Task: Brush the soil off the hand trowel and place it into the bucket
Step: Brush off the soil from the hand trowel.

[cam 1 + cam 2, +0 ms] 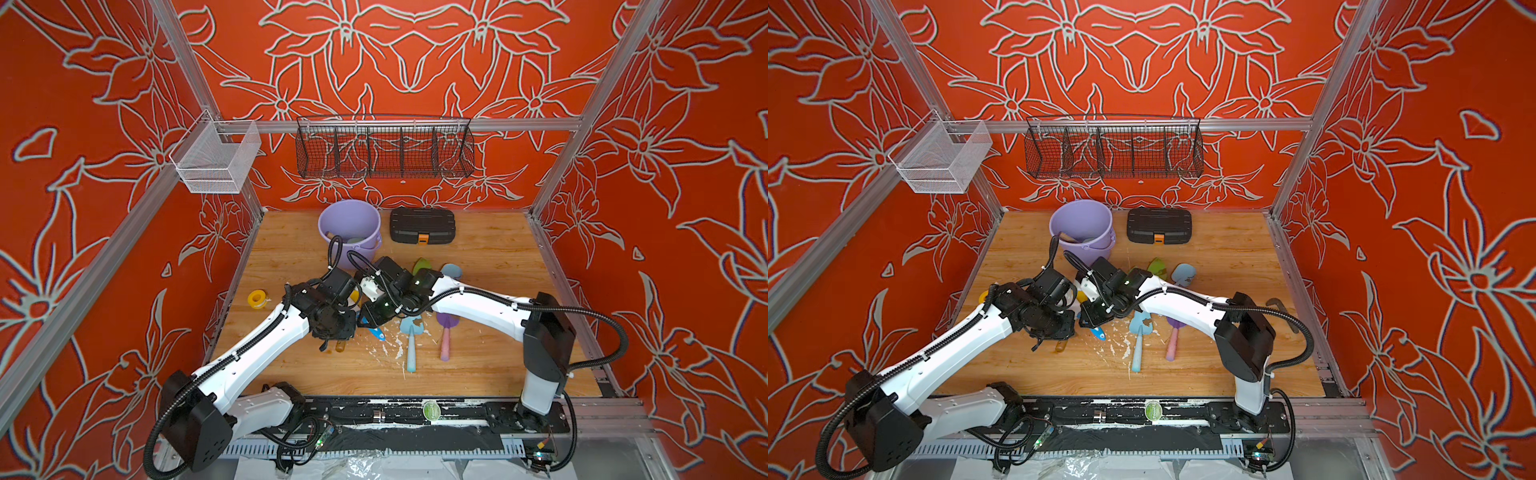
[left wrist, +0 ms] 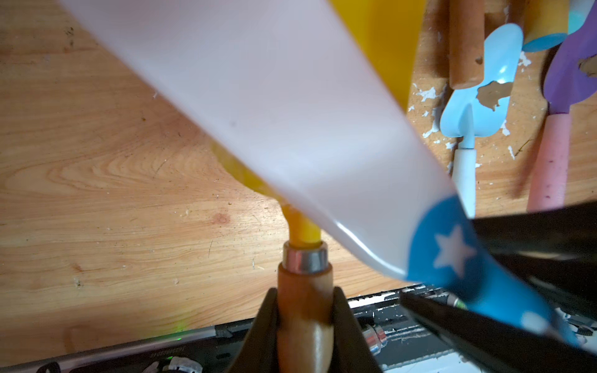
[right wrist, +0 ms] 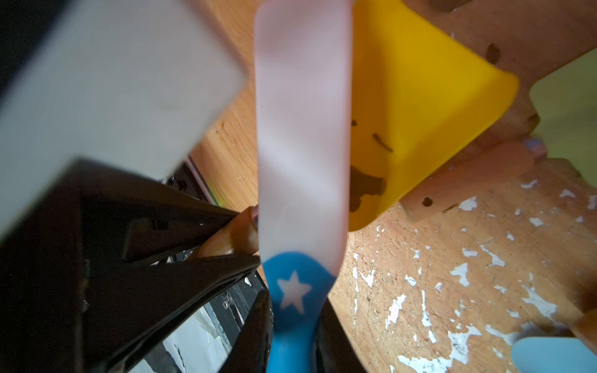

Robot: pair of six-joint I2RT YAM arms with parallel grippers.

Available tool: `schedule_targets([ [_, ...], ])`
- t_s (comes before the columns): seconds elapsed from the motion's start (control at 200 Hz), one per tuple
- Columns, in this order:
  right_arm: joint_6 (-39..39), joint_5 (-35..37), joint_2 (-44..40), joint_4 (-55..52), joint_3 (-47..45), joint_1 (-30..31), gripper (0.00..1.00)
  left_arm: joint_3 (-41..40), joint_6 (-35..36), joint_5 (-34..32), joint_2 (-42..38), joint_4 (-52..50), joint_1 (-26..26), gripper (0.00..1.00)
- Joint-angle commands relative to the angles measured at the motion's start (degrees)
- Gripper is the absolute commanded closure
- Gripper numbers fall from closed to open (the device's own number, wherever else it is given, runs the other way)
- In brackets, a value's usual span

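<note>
Left wrist view: left gripper clamps the yellow, wooden-handled hand trowel; right gripper pinches a blue-handled brush beside its dark-brown soil; lavender plastic bucket at twelve o'clock from both.

Two arms, left arm and right arm: white shells, little dark screw dots, big black joints. Bumpy black cables tied on with white straps. Small green lights. Left gripper, right gripper: dark, pointed.
</note>
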Motion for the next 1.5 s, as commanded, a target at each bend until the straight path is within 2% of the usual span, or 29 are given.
schedule_targets([
  [0.0,-1.7,3.0,2.8,-2.7,2.1,-1.2,1.00,0.3,0.1,-0.8,0.8,-1.1,0.4,1.00],
  [0.29,-2.5,7.7,1.9,-3.1,3.9,-3.6,1.00,-0.1,-0.1,-1.1,0.4,-0.9,0.4,1.00],
  [0.46,-2.6,6.3,0.0,-2.8,4.3,-3.4,1.00,-0.3,-0.2,-1.4,0.6,-0.7,0.4,1.00],
  [0.746,-1.0,-2.2,-1.1,1.0,2.3,-1.5,1.00,-0.4,-0.3,-1.6,0.8,-0.6,0.5,1.00],
  [0.911,-0.3,-2.9,0.4,2.0,-0.4,-1.1,1.00,-0.3,-0.4,-2.1,0.2,-0.7,0.8,1.00],
  [1.021,-1.3,-0.4,1.8,-0.1,-0.3,-1.5,1.00,-0.7,-0.5,-2.2,-0.2,-0.6,0.8,1.00],
  [1.226,-3.2,5.8,3.7,-2.4,3.4,-4.4,1.00,-0.7,-0.5,-2.2,0.1,-0.5,0.9,1.00],
  [1.496,-4.9,3.5,8.0,-4.1,13.9,-5.3,1.00,-1.2,-0.6,-2.1,0.0,-0.2,0.9,1.00],
])
